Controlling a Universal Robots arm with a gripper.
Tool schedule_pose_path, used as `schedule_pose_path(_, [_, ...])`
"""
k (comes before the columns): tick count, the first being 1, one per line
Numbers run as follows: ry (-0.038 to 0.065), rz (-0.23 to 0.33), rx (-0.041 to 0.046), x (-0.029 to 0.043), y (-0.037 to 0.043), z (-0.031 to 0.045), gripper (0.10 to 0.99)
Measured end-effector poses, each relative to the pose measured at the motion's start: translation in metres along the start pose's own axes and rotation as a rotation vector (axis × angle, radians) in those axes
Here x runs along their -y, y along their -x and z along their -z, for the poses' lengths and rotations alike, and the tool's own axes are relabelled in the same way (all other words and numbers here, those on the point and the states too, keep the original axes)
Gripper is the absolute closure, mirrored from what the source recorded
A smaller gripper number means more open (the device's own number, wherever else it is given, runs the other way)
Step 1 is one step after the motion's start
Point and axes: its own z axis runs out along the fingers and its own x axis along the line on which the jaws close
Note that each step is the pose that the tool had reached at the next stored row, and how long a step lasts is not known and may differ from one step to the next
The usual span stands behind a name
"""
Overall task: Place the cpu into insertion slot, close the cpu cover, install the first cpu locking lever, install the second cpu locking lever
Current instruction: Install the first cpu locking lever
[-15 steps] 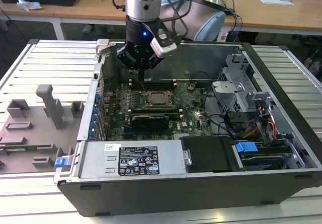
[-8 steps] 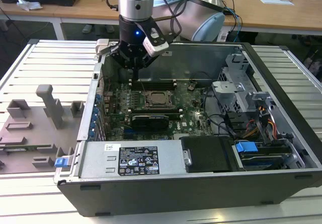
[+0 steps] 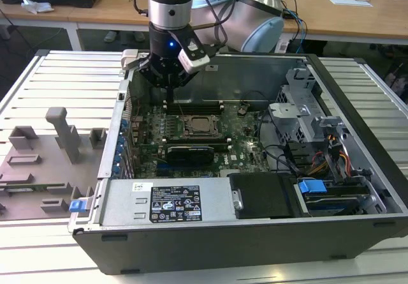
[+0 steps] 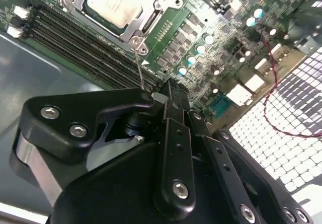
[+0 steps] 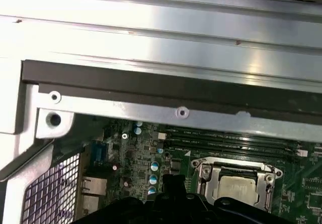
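From the exterior view I see the gripper [image 3: 168, 85] hanging over the open computer case [image 3: 357, 169], at about 11 o'clock from the insertion slot [image 3: 199, 126]; the cpu [image 3: 199, 127] sits inside it, a small pale square. In the second wrist view my fingers [image 4: 173, 133] look drawn narrow, pinching a thin wire lever [image 4: 139, 68] that rises from the cpu cover [image 4: 151, 20]. In the first wrist view the gripper's dark body cuts off the socket's near edge; the cpu shows beige under the silver frame.
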Motion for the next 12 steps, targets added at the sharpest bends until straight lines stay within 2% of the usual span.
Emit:
schedule_pose_path(4, [0.001, -0.003, 0.0000, -0.0046, 0.0011, -0.0008, 0.980])
schedule_pose_path(12, [0.015, -0.006, 0.0007, -0.0043, 0.0202, -0.0018, 0.980])
